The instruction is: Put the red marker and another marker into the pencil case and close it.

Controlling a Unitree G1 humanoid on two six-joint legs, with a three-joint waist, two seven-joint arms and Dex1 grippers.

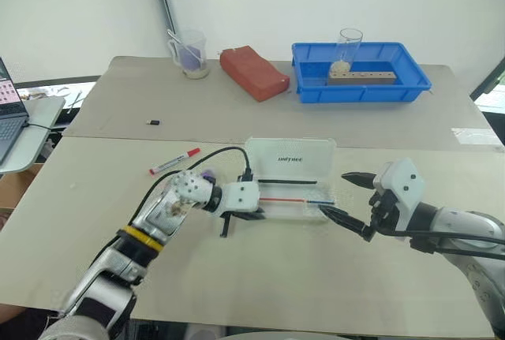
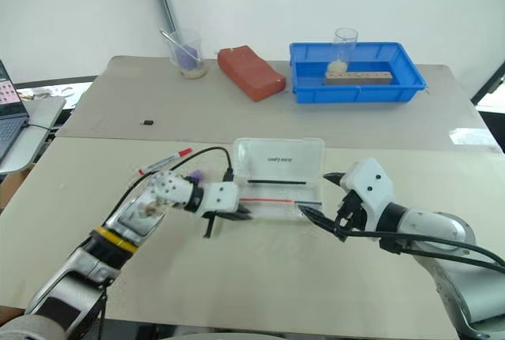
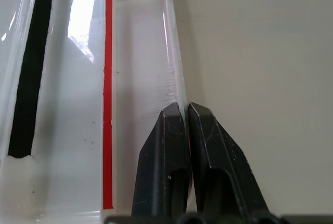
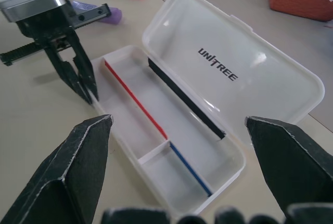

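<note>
The pencil case (image 1: 290,155) lies open in the middle of the table, its lid with "UNITREE" lettering folded back and its tray (image 4: 156,146) empty. My left gripper (image 1: 259,212) is shut on the thin front wall of the tray at its left end, one finger inside and one outside (image 3: 186,107). The red marker (image 1: 175,161) lies on the table to the left of the case. The purple marker (image 4: 106,13) lies just behind my left wrist. My right gripper (image 1: 338,194) hovers open at the case's right end, holding nothing.
At the back right a blue bin (image 1: 361,72) holds a wooden block and a glass. A red block (image 1: 254,73) and a beaker (image 1: 189,54) stand at the back. A small black item (image 1: 154,122) lies mid-left. A laptop (image 1: 9,111) sits off the table's left edge.
</note>
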